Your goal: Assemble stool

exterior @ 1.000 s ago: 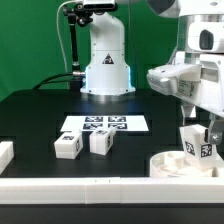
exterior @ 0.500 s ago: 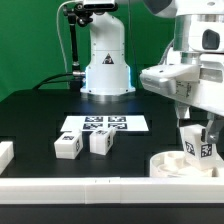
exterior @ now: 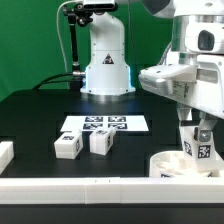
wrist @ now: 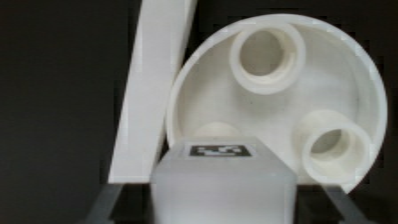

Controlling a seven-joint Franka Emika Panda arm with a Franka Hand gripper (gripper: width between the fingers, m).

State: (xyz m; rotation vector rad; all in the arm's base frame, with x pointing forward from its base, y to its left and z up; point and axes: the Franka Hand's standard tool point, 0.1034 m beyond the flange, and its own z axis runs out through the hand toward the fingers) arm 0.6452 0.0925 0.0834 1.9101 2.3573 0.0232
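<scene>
Jaws close on a leg over the seat

Grip is the news: the gripper [exterior: 197, 136] has pinched its fingers [exterior: 186, 132] narrow onto a leg [exterior: 202, 150], which a second earlier stood between wide-open jaws. The leg is upright at four o'clock in the exterior view, over the round seat [exterior: 162, 166]. In the wrist view the same leg [wrist: 221, 180] fills the space between the fingers. The seat [wrist: 222, 95] lies below it with two sockets [wrist: 270, 55] open and empty. Whether a third socket hides beneath the leg cannot be told, nor whether the leg's foot is already in it.

For the task this likely means the leg is now under the arm's control, ready to be lifted to a socket or turned home in one. No leg can be called mounted from these pictures.

Against the earlier frame, the wrist has drifted slightly toward nine o'clock. The two loose legs [exterior: 68, 147] at seven o'clock, near the marker board [exterior: 104, 125], have not moved, and the border bar [exterior: 90, 187] at six o'clock lies as before
</scene>
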